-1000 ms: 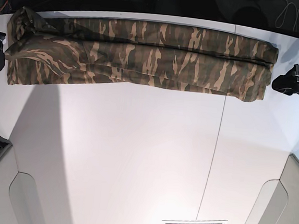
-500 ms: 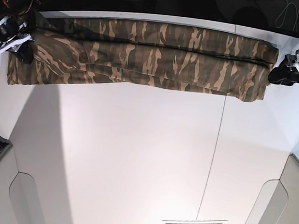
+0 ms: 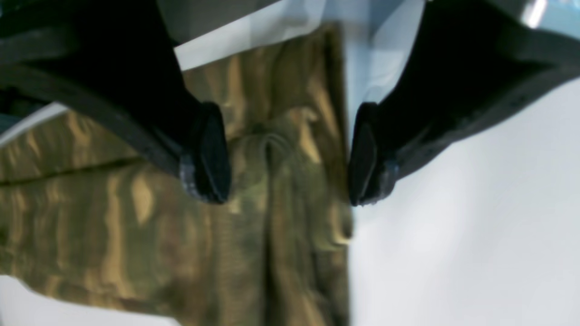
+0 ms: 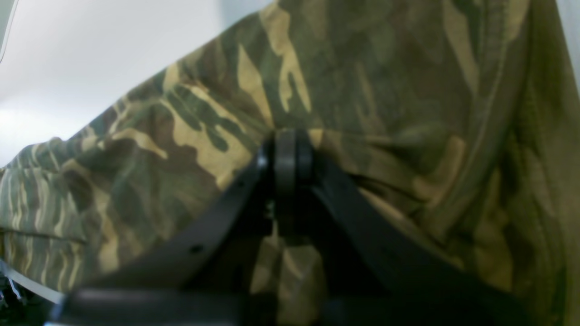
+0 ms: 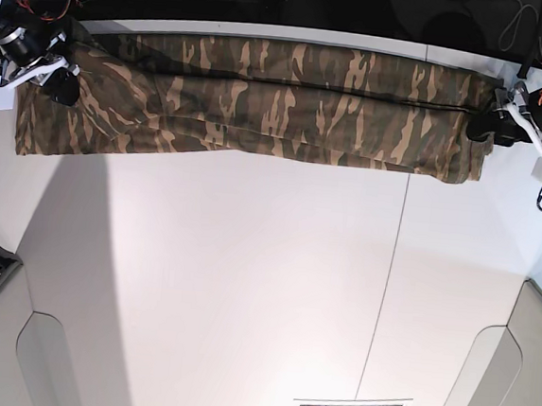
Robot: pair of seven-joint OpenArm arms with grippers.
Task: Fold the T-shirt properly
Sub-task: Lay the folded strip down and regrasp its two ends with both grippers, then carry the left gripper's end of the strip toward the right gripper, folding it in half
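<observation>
White table (image 5: 245,286) fills your view, dark clutter behind far edge. T-shirt (image 5: 261,102) lies folded in long band along far edge. Your right gripper (image 5: 61,85) pinches shirt's left end, jaws closed on cloth. Your left gripper (image 3: 287,156) hangs over right end, jaws spread wide, straddling edge.

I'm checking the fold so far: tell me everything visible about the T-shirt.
The T-shirt is soft cloth in tan, olive and brown camouflage, folded lengthwise into a long band lying flat across the far part of the white table. Creases run along its length. The right gripper is shut on cloth at one end; the left gripper stands open over the other end's edge.
</observation>
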